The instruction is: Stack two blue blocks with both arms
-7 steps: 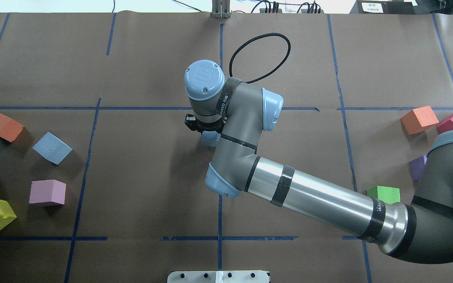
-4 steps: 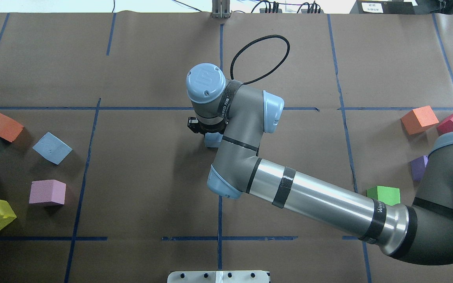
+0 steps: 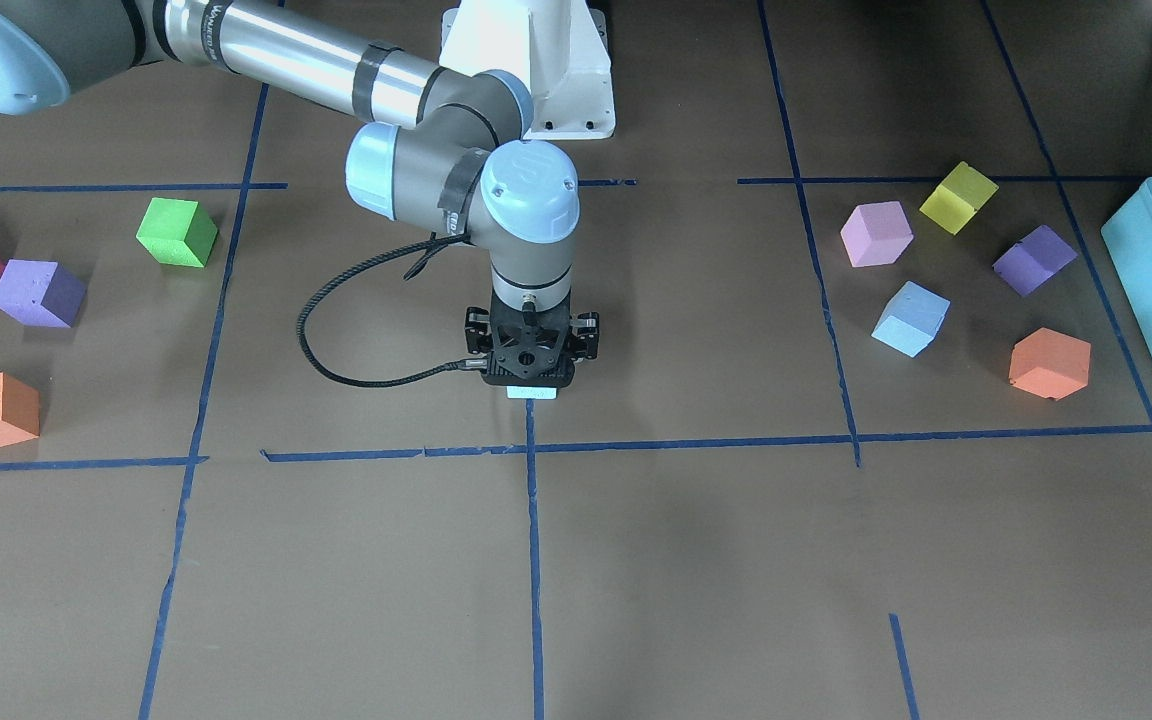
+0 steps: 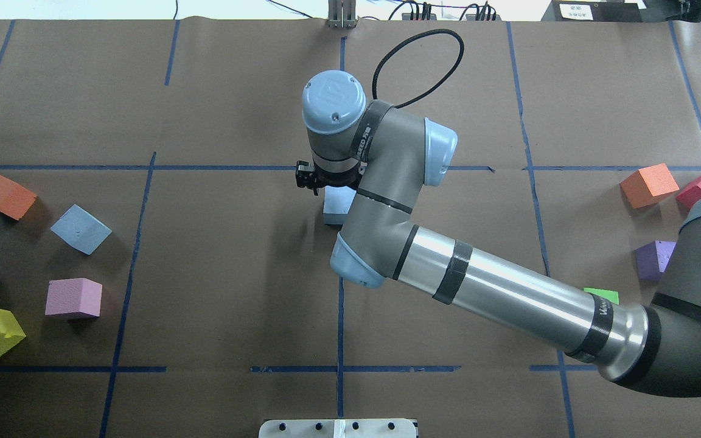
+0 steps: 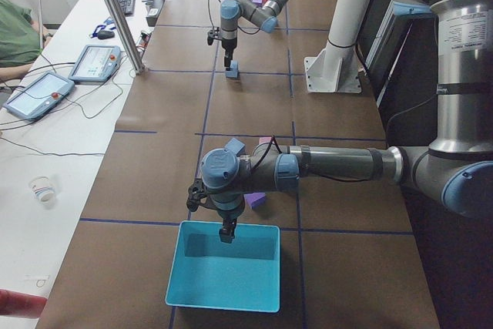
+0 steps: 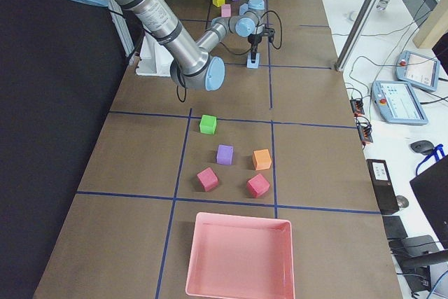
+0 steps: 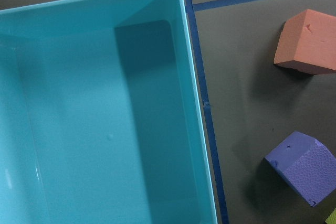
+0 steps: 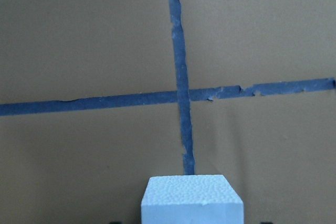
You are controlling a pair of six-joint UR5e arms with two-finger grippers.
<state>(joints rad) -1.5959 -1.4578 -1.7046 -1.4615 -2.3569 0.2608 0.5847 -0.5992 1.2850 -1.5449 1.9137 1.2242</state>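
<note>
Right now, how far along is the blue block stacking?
Done: one blue block sits mid-table near the tape cross. In hand: the right gripper hangs just above it, jaws apart, gripping nothing. Left: the second blue block lies among the cubes on the robot's left, unstacked; the left gripper hovers over the teal box.

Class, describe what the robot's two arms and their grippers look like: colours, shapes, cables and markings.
The right arm and left arm are grey and silver tubes with rounded light blue joint caps; black bands ring the right forearm. The right gripper and left gripper are black. A black cable loops from the right wrist.
</note>
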